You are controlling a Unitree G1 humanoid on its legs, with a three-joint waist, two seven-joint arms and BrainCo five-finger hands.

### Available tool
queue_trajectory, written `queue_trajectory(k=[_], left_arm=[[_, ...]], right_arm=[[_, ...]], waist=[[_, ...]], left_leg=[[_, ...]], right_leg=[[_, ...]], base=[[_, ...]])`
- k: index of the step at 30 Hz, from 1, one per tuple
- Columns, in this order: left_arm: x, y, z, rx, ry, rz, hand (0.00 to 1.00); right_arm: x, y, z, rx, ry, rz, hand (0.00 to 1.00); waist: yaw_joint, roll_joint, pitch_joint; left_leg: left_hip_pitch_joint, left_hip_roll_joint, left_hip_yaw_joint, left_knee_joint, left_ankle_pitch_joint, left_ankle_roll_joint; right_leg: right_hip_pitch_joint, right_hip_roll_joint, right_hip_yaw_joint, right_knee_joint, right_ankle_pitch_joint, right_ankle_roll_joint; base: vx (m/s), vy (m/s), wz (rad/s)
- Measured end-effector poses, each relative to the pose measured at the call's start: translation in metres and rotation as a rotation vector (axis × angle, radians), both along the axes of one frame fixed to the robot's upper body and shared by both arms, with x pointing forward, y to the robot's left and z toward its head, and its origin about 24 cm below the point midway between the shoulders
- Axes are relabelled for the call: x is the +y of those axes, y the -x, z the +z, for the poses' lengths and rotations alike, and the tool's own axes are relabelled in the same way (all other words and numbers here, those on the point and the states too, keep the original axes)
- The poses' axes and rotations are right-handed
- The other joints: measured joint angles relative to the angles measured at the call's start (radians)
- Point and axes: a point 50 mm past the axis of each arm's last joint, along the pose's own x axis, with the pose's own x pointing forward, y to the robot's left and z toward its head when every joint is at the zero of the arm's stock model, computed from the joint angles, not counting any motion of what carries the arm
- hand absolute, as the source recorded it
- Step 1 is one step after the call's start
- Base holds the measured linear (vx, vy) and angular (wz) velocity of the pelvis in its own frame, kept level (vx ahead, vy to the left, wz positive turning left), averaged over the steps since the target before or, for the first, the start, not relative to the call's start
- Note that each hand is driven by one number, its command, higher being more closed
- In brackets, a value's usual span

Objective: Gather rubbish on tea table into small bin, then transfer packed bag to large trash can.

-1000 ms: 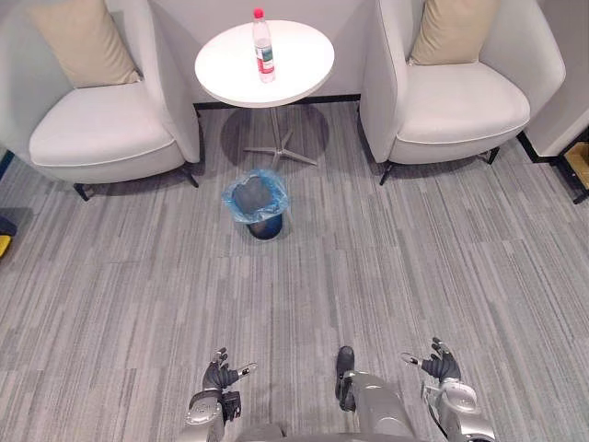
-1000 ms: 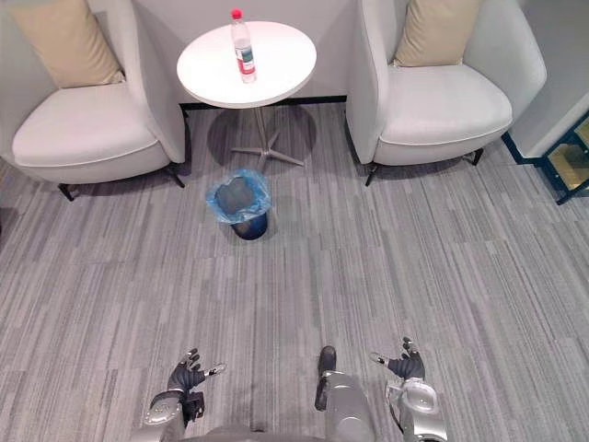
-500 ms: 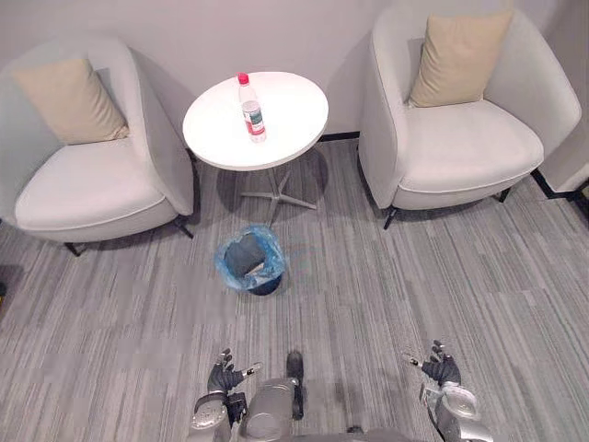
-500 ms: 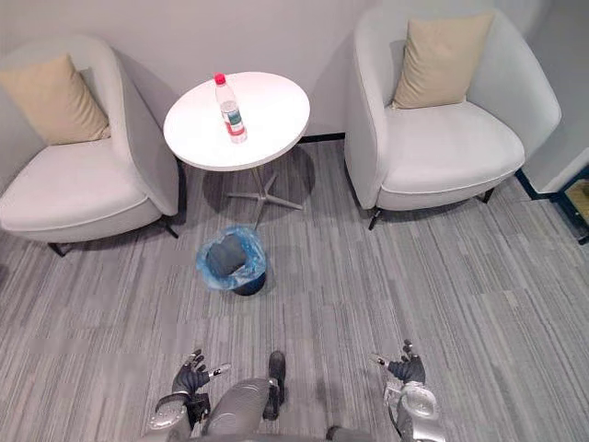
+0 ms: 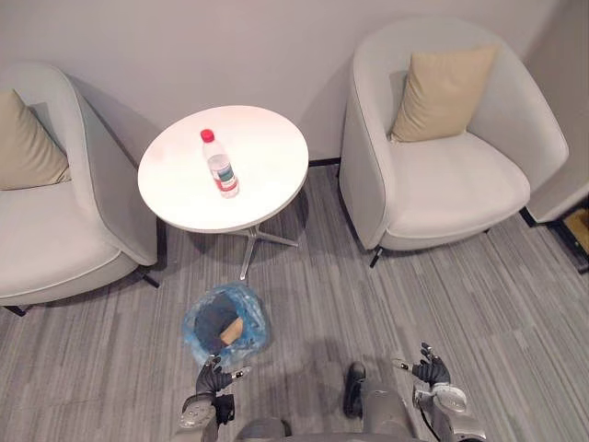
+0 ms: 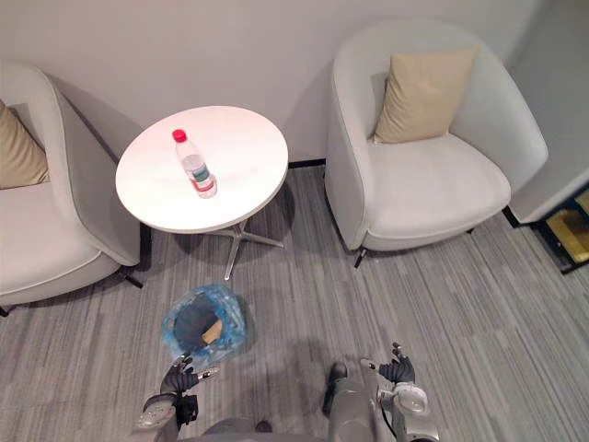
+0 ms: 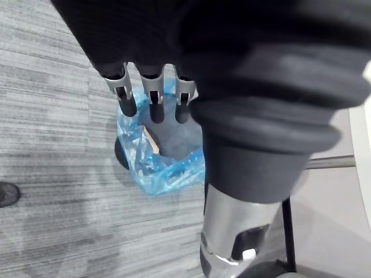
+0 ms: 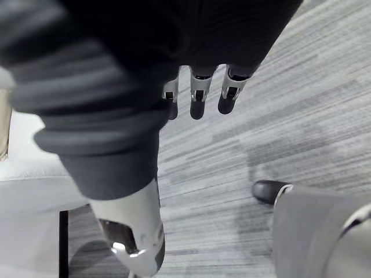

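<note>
Bin [image 5: 195,324] between left hand [image 5: 213,378] and tea table [image 5: 267,157]

Pale armchairs [image 5: 460,184] stand on grey striped carpet [image 5: 515,313].

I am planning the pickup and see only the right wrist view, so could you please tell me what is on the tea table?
Observer: One clear plastic bottle with a red cap stands upright on the round white tea table.
Operator: Thank you; where is the small bin?
Observer: The small dark bin lined with a blue plastic bag stands on the grey carpet, between the table and the left hand.
Operator: Is that hand holding anything?
Observer: No, its fingers are relaxed and empty.
</note>
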Motion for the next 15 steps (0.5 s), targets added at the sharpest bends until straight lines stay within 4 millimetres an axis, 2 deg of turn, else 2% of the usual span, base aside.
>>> queue_trajectory(k=[1,3,4,5,6,7,8,11,12,13,14,15], left_arm=[[-0.004,0.003,-0.002,0.005,0.013,0.003,0.00],[-0.011,0.002,-0.003,0.006,0.032,0.004,0.00],[-0.015,0.002,-0.003,0.004,0.047,0.012,0.00],[-0.016,0.003,-0.004,0.004,0.055,0.027,0.00],[-0.016,0.006,-0.004,0.008,0.057,0.035,0.00],[-0.015,0.007,-0.005,0.012,0.057,0.039,0.00],[-0.016,0.007,-0.004,0.011,0.061,0.038,0.00],[-0.017,0.003,-0.003,-0.004,0.063,0.037,0.00],[-0.018,0.002,-0.002,-0.006,0.064,0.035,0.00],[-0.018,0.002,-0.002,-0.006,0.064,0.034,0.00],[-0.019,0.002,-0.003,-0.006,0.067,0.033,0.00],[-0.019,0.004,-0.003,0.000,0.067,0.034,0.00]], right_arm=[[-0.001,0.000,0.000,0.000,0.003,-0.003,0.00],[-0.001,-0.002,0.001,-0.007,0.000,-0.004,0.00],[0.001,-0.001,0.000,-0.005,-0.002,-0.003,0.00],[0.004,0.003,-0.002,0.007,-0.011,-0.002,0.00],[0.005,0.005,-0.003,0.010,-0.016,-0.007,0.00],[0.008,0.004,-0.003,0.002,-0.029,-0.016,0.00],[0.009,0.003,-0.002,-0.011,-0.034,-0.024,0.00],[0.005,-0.004,0.002,-0.044,-0.040,-0.051,0.00],[0.002,-0.006,0.004,-0.057,-0.040,-0.071,0.00],[0.002,-0.006,0.004,-0.056,-0.040,-0.073,0.00],[0.000,-0.003,0.003,-0.049,-0.037,-0.078,0.00],[-0.001,0.003,0.001,-0.032,-0.035,-0.084,0.00]], waist=[[-0.002,0.006,-0.010],[-0.002,0.018,-0.009],[-0.002,0.028,-0.001],[0.003,0.029,0.004],[0.005,0.023,0.009],[0.016,0.017,0.016],[0.026,0.007,0.020],[0.033,0.023,0.021],[0.033,0.026,0.023],[0.033,0.026,0.023],[0.033,0.032,0.021],[0.046,0.045,0.019]], left_leg=[[-0.012,0.020,-0.020,0.037,0.004,-0.006],[-0.106,0.051,-0.047,0.235,0.005,-0.016],[-0.210,0.091,-0.058,0.465,0.044,-0.065],[-0.268,0.127,-0.049,0.625,0.041,-0.071],[-0.290,0.144,-0.030,0.691,0.038,-0.067],[-0.330,0.162,0.013,0.762,0.027,-0.048],[-0.367,0.165,0.045,0.757,0.020,-0.037],[-0.447,0.145,0.085,0.606,0.014,-0.027],[-0.444,0.095,0.110,0.351,0.034,-0.036],[-0.441,0.091,0.113,0.323,0.043,-0.037],[-0.427,0.073,0.131,0.190,0.108,-0.034],[-0.399,0.062,0.129,0.107,0.254,0.027]], right_leg=[[-0.003,0.008,-0.009,0.020,-0.069,-0.008],[0.027,0.033,-0.031,-0.002,-0.102,-0.028],[0.095,0.056,-0.059,-0.053,-0.112,-0.042],[0.161,0.074,-0.074,-0.091,-0.119,-0.052],[0.199,0.083,-0.077,-0.111,-0.124,-0.059],[0.266,0.087,-0.088,-0.150,-0.128,-0.064],[0.294,0.087,-0.088,-0.177,-0.131,-0.064],[0.324,0.080,-0.090,-0.202,-0.139,-0.052],[0.343,0.056,-0.102,-0.201,-0.151,-0.033],[0.345,0.054,-0.103,-0.201,-0.153,-0.029],[0.359,0.050,-0.112,-0.201,-0.165,-0.013],[0.379,0.053,-0.105,-0.195,-0.188,0.014]], base=[[0.37,-0.237,0.14],[0.39,-0.304,0.28],[0.33,-0.270,0.42],[0.41,-0.281,0.40],[0.33,-0.176,0.22],[0.34,-0.187,0.08],[0.25,-0.122,0.06],[0.25,0.022,0.05],[0.26,0.119,0.13],[0.26,0.131,0.24],[0.30,0.172,0.13],[0.31,0.174,0.08]])
